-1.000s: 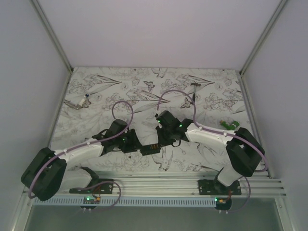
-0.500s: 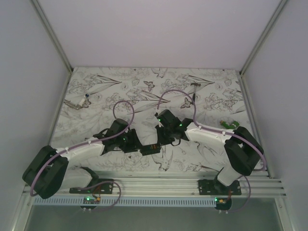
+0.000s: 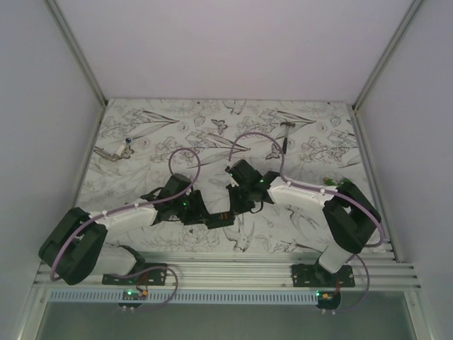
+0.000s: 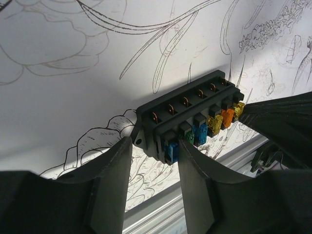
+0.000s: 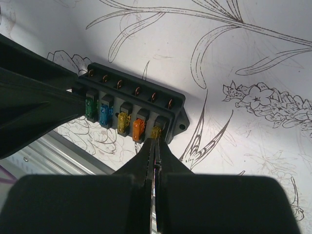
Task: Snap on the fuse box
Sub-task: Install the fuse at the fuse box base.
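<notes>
The fuse box (image 4: 190, 109) is a small black box with a row of green, blue, yellow and orange fuses along its near face. It hovers low over the flower-print table, near the front middle (image 3: 224, 217). My left gripper (image 4: 152, 146) is shut on its blue-fuse end, one finger on each side. My right gripper (image 5: 155, 140) is shut, with nothing between its jaws. Its tips touch the last yellow fuse (image 5: 156, 132) at the other end of the fuse box (image 5: 131, 95). In the top view the two grippers (image 3: 202, 212) (image 3: 238, 205) meet over the box.
An aluminium rail (image 3: 233, 265) runs along the table's near edge just below the box. A small green object (image 3: 338, 184) lies at the right beside my right arm. A tiny hammer (image 3: 284, 131) lies at the back, and a small metal piece (image 3: 117, 150) at the far left. White walls close in both sides.
My right gripper's jaws have come fully together at the yellow fuse. Both arms have shifted slightly, the left elbow moving up and the right elbow to the left. The box stays in the left grip.
</notes>
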Motion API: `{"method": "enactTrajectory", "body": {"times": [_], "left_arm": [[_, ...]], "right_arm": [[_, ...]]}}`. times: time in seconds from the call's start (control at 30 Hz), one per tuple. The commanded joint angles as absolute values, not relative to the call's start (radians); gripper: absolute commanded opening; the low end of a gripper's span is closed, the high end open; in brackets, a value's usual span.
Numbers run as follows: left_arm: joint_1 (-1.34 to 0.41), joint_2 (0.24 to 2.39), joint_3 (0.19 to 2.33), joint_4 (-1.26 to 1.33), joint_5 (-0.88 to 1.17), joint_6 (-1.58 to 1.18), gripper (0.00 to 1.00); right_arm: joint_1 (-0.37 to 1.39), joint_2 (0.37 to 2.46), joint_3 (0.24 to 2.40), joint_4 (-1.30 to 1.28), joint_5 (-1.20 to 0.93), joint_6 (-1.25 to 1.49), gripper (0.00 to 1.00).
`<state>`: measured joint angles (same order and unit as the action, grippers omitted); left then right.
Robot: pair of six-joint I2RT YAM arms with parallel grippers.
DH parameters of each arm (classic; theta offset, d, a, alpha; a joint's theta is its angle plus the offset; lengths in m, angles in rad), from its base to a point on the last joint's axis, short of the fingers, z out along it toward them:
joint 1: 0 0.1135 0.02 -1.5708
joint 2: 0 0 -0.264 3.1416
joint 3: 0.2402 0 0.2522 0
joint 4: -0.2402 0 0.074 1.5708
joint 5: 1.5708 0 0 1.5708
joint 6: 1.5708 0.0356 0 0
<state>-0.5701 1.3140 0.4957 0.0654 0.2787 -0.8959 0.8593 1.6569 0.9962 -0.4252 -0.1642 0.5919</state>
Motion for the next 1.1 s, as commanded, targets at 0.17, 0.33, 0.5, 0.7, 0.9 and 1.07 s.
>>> {"method": "enactTrajectory", "body": {"times": [0.17, 0.33, 0.5, 0.7, 0.9, 1.07], "left_arm": [[-0.583, 1.374, 0.506, 0.069, 0.288, -0.889, 0.41], [-0.583, 1.397, 0.505, 0.085, 0.294, -0.894, 0.4], [-0.581, 1.396, 0.496, 0.089, 0.289, -0.897, 0.38], [-0.578, 1.375, 0.484, 0.089, 0.287, -0.901, 0.38], [-0.582, 1.343, 0.476, 0.089, 0.29, -0.911, 0.39], [-0.587, 1.333, 0.477, 0.089, 0.288, -0.911, 0.4]], "right_arm": [[0.878, 1.885, 0.998, -0.652, 0.03, 0.56, 0.0], [0.884, 1.994, 0.986, -0.694, 0.087, 0.558, 0.0], [0.882, 2.038, 0.939, -0.71, 0.141, 0.566, 0.0], [0.88, 1.98, 0.96, -0.722, 0.191, 0.554, 0.0], [0.915, 1.766, 1.035, -0.65, 0.111, 0.51, 0.04], [0.939, 1.686, 1.103, -0.599, 0.036, 0.496, 0.23]]}}
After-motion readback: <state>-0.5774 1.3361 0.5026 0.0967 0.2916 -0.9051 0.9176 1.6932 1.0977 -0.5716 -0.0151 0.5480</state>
